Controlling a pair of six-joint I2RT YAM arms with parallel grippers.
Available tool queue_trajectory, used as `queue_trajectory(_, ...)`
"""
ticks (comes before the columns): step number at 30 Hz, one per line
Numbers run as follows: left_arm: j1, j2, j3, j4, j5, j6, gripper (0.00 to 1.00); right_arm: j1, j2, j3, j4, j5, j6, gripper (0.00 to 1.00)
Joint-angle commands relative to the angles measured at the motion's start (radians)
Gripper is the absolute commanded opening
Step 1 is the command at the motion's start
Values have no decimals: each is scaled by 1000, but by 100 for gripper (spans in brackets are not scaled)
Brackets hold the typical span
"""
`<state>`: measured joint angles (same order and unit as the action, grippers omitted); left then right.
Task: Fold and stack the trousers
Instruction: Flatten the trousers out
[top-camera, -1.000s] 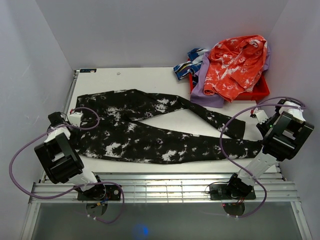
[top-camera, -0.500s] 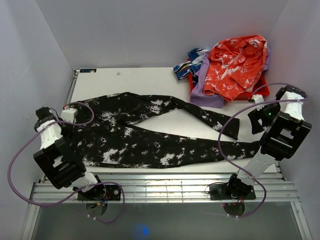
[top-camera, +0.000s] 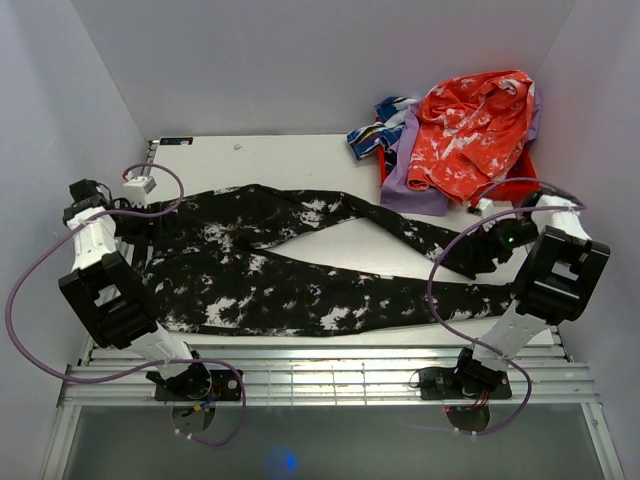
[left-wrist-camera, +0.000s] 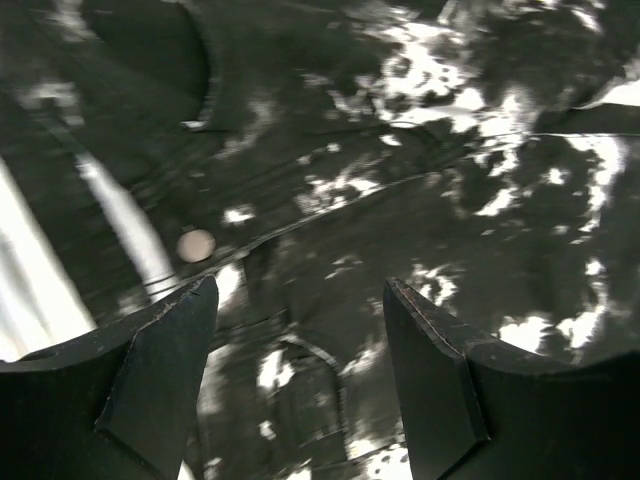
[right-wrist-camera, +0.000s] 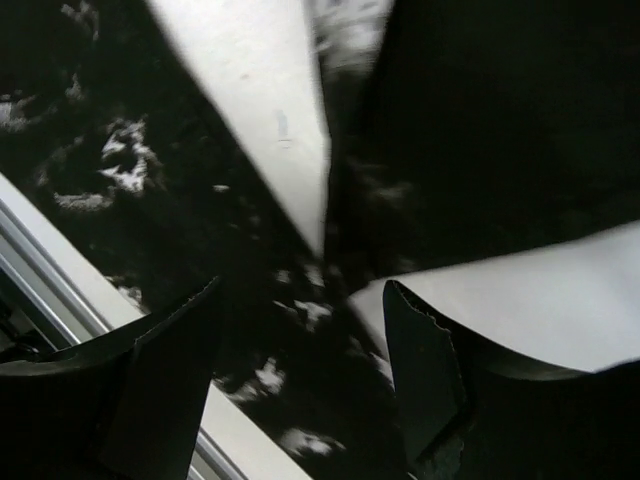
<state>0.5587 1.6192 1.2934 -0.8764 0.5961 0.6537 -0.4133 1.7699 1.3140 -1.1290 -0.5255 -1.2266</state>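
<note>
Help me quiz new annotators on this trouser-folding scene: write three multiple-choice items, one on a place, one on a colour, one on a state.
1. Where on the table is the heap of clothes?
A. far left corner
B. far right corner
C. near edge, between the arm bases

2. What colour are the trousers?
A. plain blue
B. red
C. black with white blotches

3. How is the left pincer?
A. open over the trousers
B. shut on a trouser leg
C. out of view

Answers:
1 B, the top view shows the heap at the far right.
2 C, the spread fabric is black mottled with white.
3 A, the left wrist view shows it spread wide above the fabric.
</note>
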Motion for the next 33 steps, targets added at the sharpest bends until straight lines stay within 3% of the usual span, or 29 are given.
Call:
queue_trajectory(1,-6,-2,-22,-21,82,-29,77,53,-113,-172,110,22,-74,70)
queue_trajectory(6,-6,-18,-86,2,64,-6,76,114,-184,-268,288,79,-18,75)
queue_trajectory(12,-6,-45,-124,37,57,-5,75,163,-199,-311,435,162,6,67)
queue_trajectory(16,-6,-38,-114,40,56,-8,75,182,-184,-320,431,206,-31,65)
queue_trajectory(23,-6,-31,-130,109,-11,-64,77,189,-196,-363,324,222,-131,52)
queue_trajectory(26,-6,-35,-160,174,-111,-112,78,189,-214,-361,316,242,-146,35)
queue_trajectory(27,-6,-41,-170,207,-157,-123,78,189,-222,-355,311,249,-145,18)
queue_trajectory(28,-6,-44,-183,226,-177,-130,78,188,-242,-331,307,257,-145,11)
queue_trajectory(33,-5,-36,-276,350,-291,-137,74,186,-317,-152,100,254,-154,8)
